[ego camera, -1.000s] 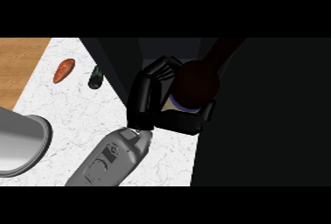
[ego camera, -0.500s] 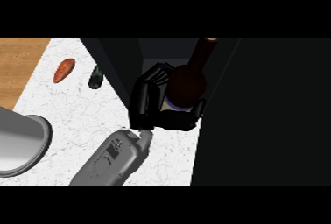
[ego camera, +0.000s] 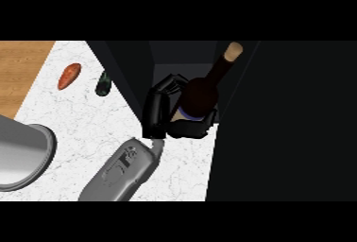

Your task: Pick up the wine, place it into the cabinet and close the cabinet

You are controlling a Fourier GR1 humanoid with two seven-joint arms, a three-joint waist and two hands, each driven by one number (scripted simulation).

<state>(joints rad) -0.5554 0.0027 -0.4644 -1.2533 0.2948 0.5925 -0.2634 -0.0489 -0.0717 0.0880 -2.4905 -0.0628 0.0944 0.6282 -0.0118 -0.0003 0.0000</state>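
**A:** What could go wrong from here?

**B:** The left hand [ego camera: 167,111] has its black fingers curled round the lower body of the wine bottle [ego camera: 202,92] and holds it at the dark opening of the cabinet [ego camera: 174,52]. The bottle leans, its neck pointing up and away from the hand toward the cabinet's right wall. My guess is that the neck or cork could catch on that wall or the cabinet's edge as the bottle goes in, twisting it in the grasp. A tilted bottle set down that way might also topple.

**A:** And how does the bottle look?

**B:** Dark brown, almost black glass, with a pale tan cork [ego camera: 233,48] at the top and a bluish label just visible between the fingers. It sits above the white marbled bench [ego camera: 77,118], not resting on it as far as I can tell.

**A:** The right hand?

**B:** It does not show anywhere.
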